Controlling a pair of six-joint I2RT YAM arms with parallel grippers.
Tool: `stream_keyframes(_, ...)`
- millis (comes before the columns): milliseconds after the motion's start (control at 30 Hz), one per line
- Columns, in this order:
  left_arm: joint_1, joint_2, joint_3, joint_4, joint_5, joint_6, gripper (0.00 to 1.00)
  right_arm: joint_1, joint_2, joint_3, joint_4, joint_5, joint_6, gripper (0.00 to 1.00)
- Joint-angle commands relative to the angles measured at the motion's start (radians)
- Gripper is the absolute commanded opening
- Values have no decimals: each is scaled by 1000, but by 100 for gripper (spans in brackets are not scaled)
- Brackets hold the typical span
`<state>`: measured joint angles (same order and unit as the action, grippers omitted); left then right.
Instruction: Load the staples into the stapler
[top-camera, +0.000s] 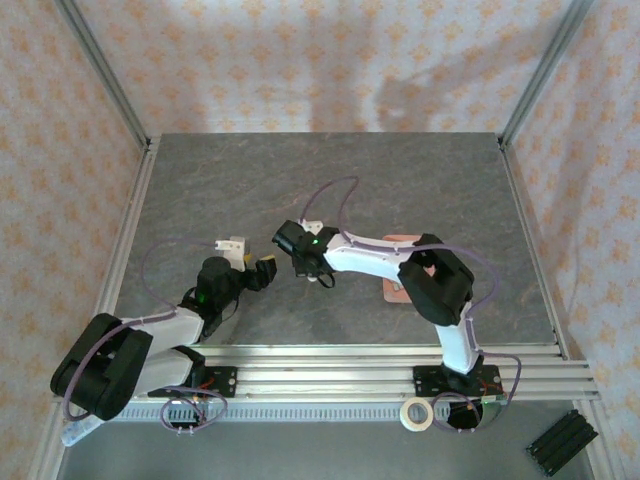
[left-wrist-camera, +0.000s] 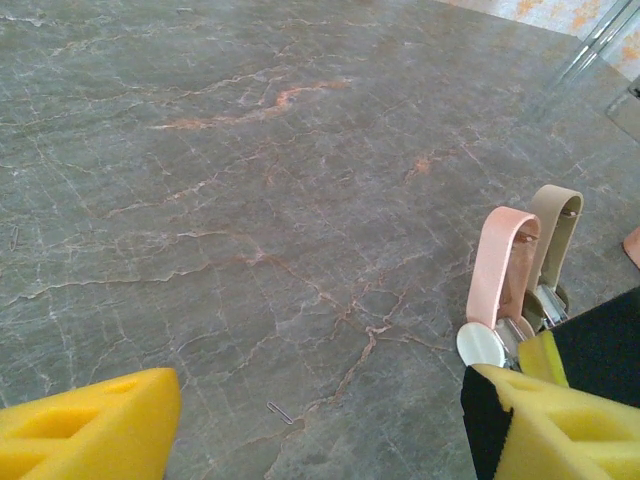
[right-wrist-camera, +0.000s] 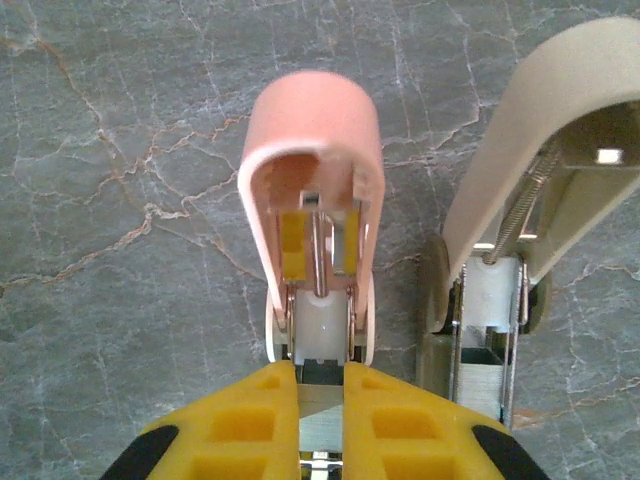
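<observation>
The pink stapler (right-wrist-camera: 315, 150) stands on the table with its lid swung up and its channel facing me. My right gripper (right-wrist-camera: 321, 375) is shut on a short grey strip of staples (right-wrist-camera: 320, 425), held right at the near end of that channel. In the top view, the right gripper (top-camera: 292, 243) is at the table's middle. My left gripper (left-wrist-camera: 322, 390) is open wide, low over the table, with the pink stapler (left-wrist-camera: 497, 270) just beyond its right finger (left-wrist-camera: 560, 420). One loose staple (left-wrist-camera: 280, 411) lies on the table between the left fingers. The left gripper (top-camera: 255, 262) sits just left of the right one.
A beige stapler (right-wrist-camera: 560, 130), also open, stands right beside the pink one, and it appears behind the pink one as the beige stapler (left-wrist-camera: 553, 235). A pink mat (top-camera: 398, 291) lies under the right arm. A tape roll (top-camera: 417, 413) and a black block (top-camera: 562, 440) sit beyond the front rail.
</observation>
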<state>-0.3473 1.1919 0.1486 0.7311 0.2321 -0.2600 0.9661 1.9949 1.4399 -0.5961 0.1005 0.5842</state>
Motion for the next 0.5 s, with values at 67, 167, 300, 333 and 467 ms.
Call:
stream_keyframes(67, -10, 9, 0, 47, 18, 18, 75, -6, 46, 76, -135, 73, 78, 13)
stream_keyframes(167, -10, 9, 2, 49, 23, 18, 75, -6, 25, 47, -87, 66, 78, 13)
stream_keyframes(300, -10, 9, 3, 50, 26, 16, 75, -4, -29, -9, -20, 72, 77, 13)
stream_keyframes(333, -10, 10, 4, 51, 28, 16, 75, -3, -40, -20, -8, 76, 78, 13)
stream_keyframes(467, -10, 19, 6, 59, 32, 14, 75, 0, -64, -64, 35, 82, 85, 13)
